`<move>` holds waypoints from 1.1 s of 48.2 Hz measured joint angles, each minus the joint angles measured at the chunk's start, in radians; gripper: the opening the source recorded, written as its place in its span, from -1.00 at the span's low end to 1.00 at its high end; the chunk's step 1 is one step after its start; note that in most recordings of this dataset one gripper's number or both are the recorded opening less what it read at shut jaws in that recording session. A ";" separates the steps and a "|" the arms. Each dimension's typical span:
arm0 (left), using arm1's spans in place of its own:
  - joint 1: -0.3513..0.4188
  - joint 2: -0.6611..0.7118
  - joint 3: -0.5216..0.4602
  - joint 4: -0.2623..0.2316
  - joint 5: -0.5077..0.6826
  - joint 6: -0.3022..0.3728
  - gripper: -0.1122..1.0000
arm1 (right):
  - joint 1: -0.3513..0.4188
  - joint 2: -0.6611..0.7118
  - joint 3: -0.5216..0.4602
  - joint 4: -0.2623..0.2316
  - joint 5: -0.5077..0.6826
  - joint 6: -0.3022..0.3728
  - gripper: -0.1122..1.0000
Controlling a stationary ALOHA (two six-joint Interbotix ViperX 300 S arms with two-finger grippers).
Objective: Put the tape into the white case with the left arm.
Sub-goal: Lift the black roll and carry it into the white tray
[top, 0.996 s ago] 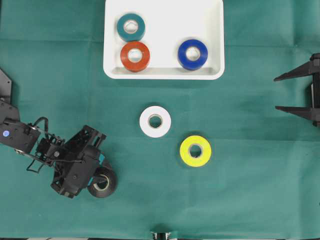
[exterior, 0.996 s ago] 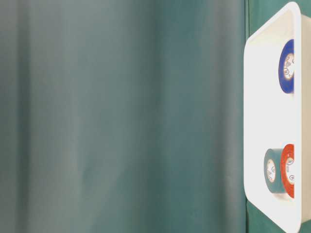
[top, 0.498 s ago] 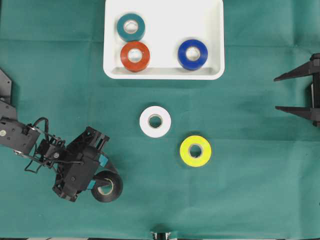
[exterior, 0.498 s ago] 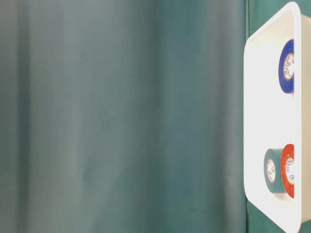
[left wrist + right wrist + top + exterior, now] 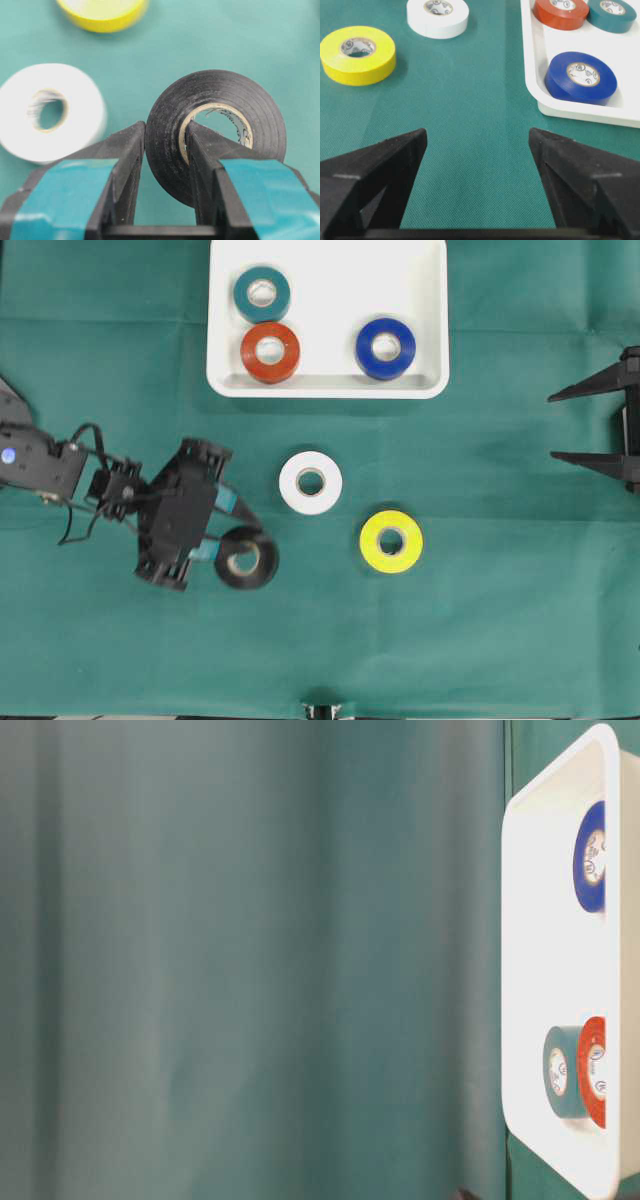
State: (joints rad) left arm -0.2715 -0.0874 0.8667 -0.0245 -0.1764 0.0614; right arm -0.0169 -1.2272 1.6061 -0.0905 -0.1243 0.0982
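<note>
My left gripper (image 5: pixel 234 538), with teal strips on its fingers, is shut on a black tape roll (image 5: pixel 263 560) left of the middle. In the left wrist view my left gripper (image 5: pixel 166 131) pinches the wall of the black roll (image 5: pixel 260 115): one finger is inside the core, the other outside. The white case (image 5: pixel 325 388) lies at the top middle and holds teal (image 5: pixel 243 295), red (image 5: pixel 250 352) and blue (image 5: pixel 366 350) rolls. My right gripper (image 5: pixel 552 427) stands open at the right edge, and the right wrist view shows the right gripper (image 5: pixel 477 134) with nothing between its fingers.
A white roll (image 5: pixel 292 483) lies flat just up and right of the held roll. A yellow roll (image 5: pixel 391 560) lies further right. Both show in the right wrist view, white (image 5: pixel 437 22) and yellow (image 5: pixel 357 62), beside the case (image 5: pixel 580 111). Green cloth covers the table.
My left arm has carried the black roll up and to the right from the lower left, closer to the white roll. The right arm and the other rolls have not moved.
</note>
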 measured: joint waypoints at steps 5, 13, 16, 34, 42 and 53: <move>0.038 -0.002 -0.002 -0.002 0.006 0.021 -0.38 | 0.000 0.002 0.000 0.000 0.000 0.000 0.75; 0.094 -0.002 -0.017 -0.002 0.018 0.058 -0.38 | 0.000 0.000 0.000 0.000 0.000 0.000 0.75; 0.121 -0.002 -0.031 0.000 0.026 0.075 -0.38 | 0.000 0.002 0.000 0.000 0.000 0.000 0.75; 0.288 0.012 -0.095 0.000 0.051 0.146 -0.38 | 0.000 0.002 0.000 0.000 0.000 0.000 0.75; 0.357 0.041 -0.123 0.000 0.052 0.152 -0.38 | 0.000 0.002 0.000 0.000 0.000 0.000 0.75; 0.445 0.094 -0.160 0.000 0.052 0.193 -0.38 | 0.000 0.002 0.000 0.000 0.000 0.000 0.75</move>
State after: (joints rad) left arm 0.1733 0.0061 0.7072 -0.0245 -0.1243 0.2546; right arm -0.0169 -1.2257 1.6061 -0.0905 -0.1243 0.0982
